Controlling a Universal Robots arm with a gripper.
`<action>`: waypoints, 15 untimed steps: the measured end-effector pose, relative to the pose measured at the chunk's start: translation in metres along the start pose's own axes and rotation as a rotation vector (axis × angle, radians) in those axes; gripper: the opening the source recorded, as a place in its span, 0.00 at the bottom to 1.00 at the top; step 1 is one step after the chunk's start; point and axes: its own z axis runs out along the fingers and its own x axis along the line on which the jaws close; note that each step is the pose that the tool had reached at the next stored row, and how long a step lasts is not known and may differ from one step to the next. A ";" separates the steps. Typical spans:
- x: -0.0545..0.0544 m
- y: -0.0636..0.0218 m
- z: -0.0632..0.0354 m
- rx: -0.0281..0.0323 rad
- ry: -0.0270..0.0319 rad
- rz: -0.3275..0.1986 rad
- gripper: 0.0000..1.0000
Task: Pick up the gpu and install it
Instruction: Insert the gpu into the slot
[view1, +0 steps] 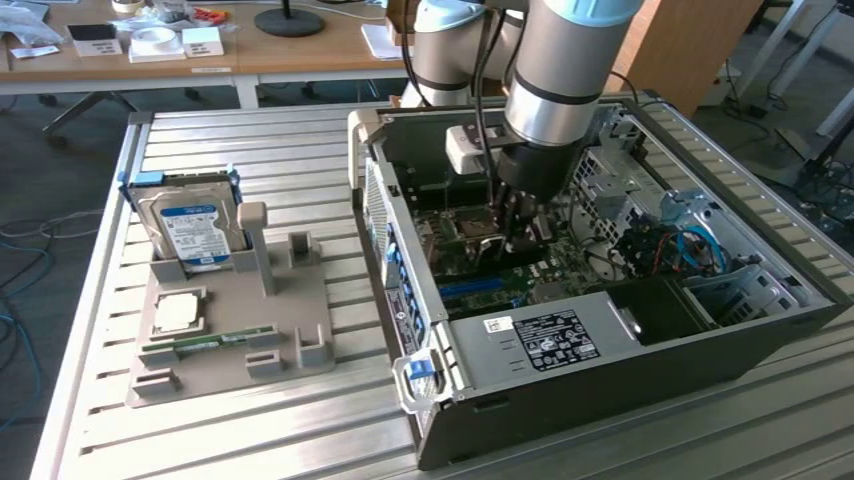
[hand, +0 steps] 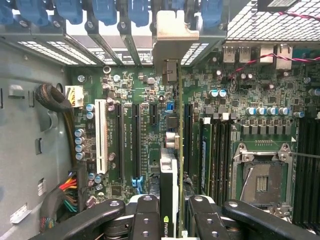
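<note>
A: What is held by the end effector (hand: 172, 212)?

B: The gpu (hand: 169, 170) is gripped between its fingers (hand: 145, 220). These are closed part-way, with one finger set against each face of the card. In the exterior view the end effector (view1: 518, 225) is seen lowered deep inside the open computer case (view1: 601, 370), which is laid on its side on the slatted desk (view1: 267, 150).

A: Which step is judged to be in hand?

B: The installing. The pick-up is taken as done, since the card is carried inside the case, above the motherboard (hand: 145, 100) and just beside the long black expansion slots (hand: 136, 140). Whether its connector edge has entered a slot cannot be told, because that edge is hidden by the card itself.

A: How is the card pointed?

B: It is stood on edge, square to the motherboard. Its long axis is laid parallel to the slots, from the end effector toward the rear panel with the blue latches (hand: 105, 10). The pale metal bracket (hand: 172, 30) is the far end and is seen at that panel.

A: What is called for by the next move?

B: By judgement, the card must be kept level and in line with its slot. The bracket must be kept in its opening, and any push must be directed straight at the board, since a tilt could bind the connector.

A: And outside the case?

B: On the grey fixture (view1: 267, 300), well apart at the exterior view's left, the hard drive (view1: 194, 225) is stood upright.
</note>
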 end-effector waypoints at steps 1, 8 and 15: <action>0.000 0.0002 0.0000 0.0000 0.0000 0.000 0.27; 0.000 0.0028 0.0001 0.0000 0.0000 0.000 0.27; 0.000 0.0052 0.0037 0.0000 0.0004 0.000 0.27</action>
